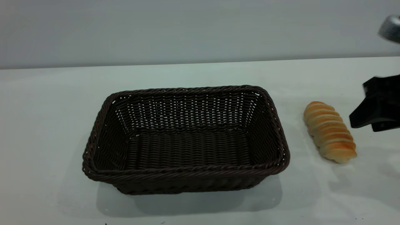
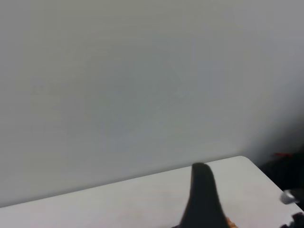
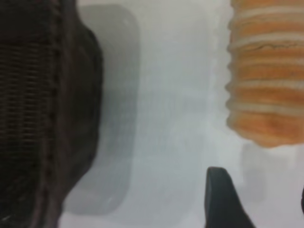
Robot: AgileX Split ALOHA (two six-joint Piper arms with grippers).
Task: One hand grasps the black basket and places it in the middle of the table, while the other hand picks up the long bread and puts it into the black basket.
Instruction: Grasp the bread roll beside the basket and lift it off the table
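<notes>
The black basket stands empty in the middle of the white table. The long bread lies on the table to its right, apart from it. My right gripper hovers just right of the bread, open and empty. In the right wrist view the right gripper is over bare table, with the bread just beyond it and the basket's corner to one side. My left gripper is out of the exterior view. Its wrist view looks at the wall and a table corner.
A grey wall runs behind the table's far edge. A silvery part of the right arm shows at the upper right. Bare table lies left of the basket and in front of it.
</notes>
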